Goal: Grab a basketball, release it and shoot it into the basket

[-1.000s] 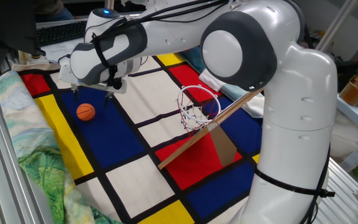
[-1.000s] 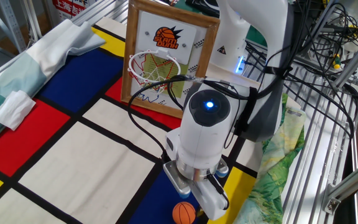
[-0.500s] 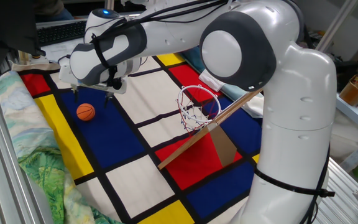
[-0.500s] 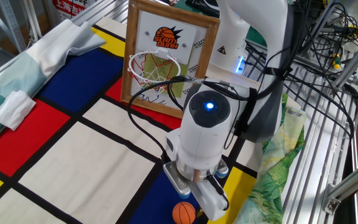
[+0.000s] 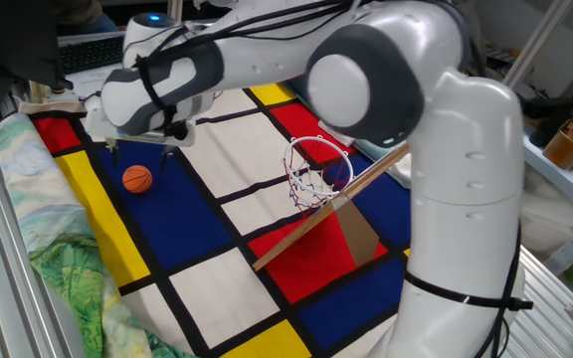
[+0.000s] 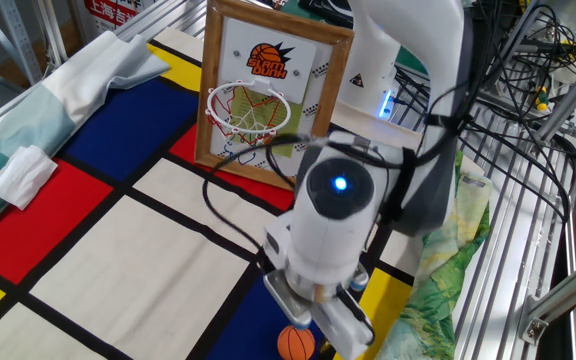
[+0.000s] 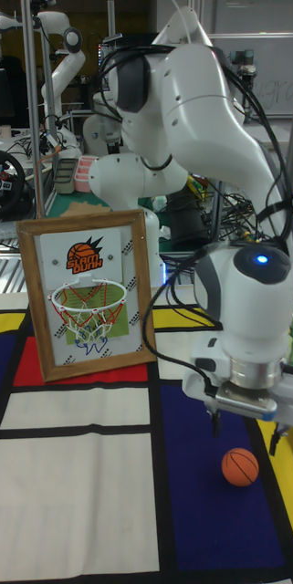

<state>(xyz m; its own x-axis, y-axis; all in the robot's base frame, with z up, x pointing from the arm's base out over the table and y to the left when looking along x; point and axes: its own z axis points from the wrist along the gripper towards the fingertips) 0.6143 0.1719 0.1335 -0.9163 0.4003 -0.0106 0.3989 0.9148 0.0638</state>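
Basketball (image 5: 137, 179): on a blue panel of the checked cloth (image 5: 217, 283), near its yellow stripe, free of any grip. Tool (image 7: 244, 432): fingers spread, empty, hanging just above and slightly off the ball, not touching. Basket (image 6: 247, 108): ring and net on a wood-framed backboard, well apart from the ball across white and red panels. Folded white cloth (image 6: 22, 173): on the pale teal fabric beside a red panel, far side. Green patterned fabric (image 5: 63, 288): bunched along the counter edge beside the ball. Open room: broad white panels between ball and basket.
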